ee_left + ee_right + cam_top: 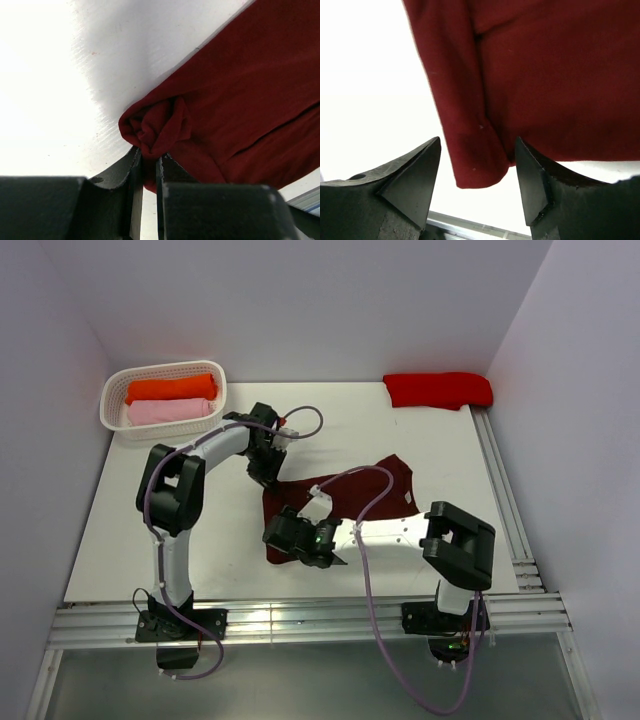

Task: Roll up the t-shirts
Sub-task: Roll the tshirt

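The white surface (120,530) holds the dark maroon t-shirt (385,480), which lies mostly flat, under and ahead of both claws. To roll it well, both near corners should probably turn over together, so the roll starts tight and even (a loose start would likely go crooked). The left arm (175,490) bends up and round, then dips onto one corner. The right arm (400,532) lies low and reaches across to the other. The left claw (150,156) is clamped on a bunched bit of cloth right at its tips. The right claw (477,141) stands wide apart, with a folded corner (477,170) between its sides, not pinched.
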Robot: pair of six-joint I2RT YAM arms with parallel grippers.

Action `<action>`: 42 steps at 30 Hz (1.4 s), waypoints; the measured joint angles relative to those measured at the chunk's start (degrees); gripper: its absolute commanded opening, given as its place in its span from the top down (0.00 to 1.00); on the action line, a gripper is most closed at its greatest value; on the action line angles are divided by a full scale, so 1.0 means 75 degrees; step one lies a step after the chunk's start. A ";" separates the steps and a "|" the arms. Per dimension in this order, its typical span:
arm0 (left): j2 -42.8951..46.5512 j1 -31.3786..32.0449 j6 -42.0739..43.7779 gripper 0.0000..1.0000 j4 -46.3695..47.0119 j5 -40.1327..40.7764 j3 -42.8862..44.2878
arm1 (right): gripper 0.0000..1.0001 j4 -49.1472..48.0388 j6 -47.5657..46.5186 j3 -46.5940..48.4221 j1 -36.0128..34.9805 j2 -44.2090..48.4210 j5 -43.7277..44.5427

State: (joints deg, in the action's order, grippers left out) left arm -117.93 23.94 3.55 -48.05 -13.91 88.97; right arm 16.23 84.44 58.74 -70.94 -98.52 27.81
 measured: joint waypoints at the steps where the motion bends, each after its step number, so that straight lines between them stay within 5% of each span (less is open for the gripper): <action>1: -0.0015 0.0023 0.0000 0.86 -0.0017 0.0041 0.0020 | 0.31 0.0213 -0.0131 0.0166 -0.0035 0.0000 0.0114; 23: -0.0128 0.0149 -0.0003 0.83 -0.0233 0.0242 0.0224 | 0.43 0.0898 -0.3381 0.3346 0.0166 -0.2323 0.1376; 35: -0.0169 0.0166 0.0003 0.78 -0.0277 0.0286 0.0271 | 0.47 0.2387 -0.3165 0.4301 0.0178 -0.3177 0.1483; 42: -0.0259 0.0172 0.0003 0.68 -0.0358 0.0297 0.0373 | 0.60 0.3200 -0.2687 0.4313 0.0154 -0.3273 0.1655</action>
State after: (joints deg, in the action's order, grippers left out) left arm -119.87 25.23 3.57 -50.74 -11.68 91.77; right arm 40.23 64.29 91.09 -69.78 -123.07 40.23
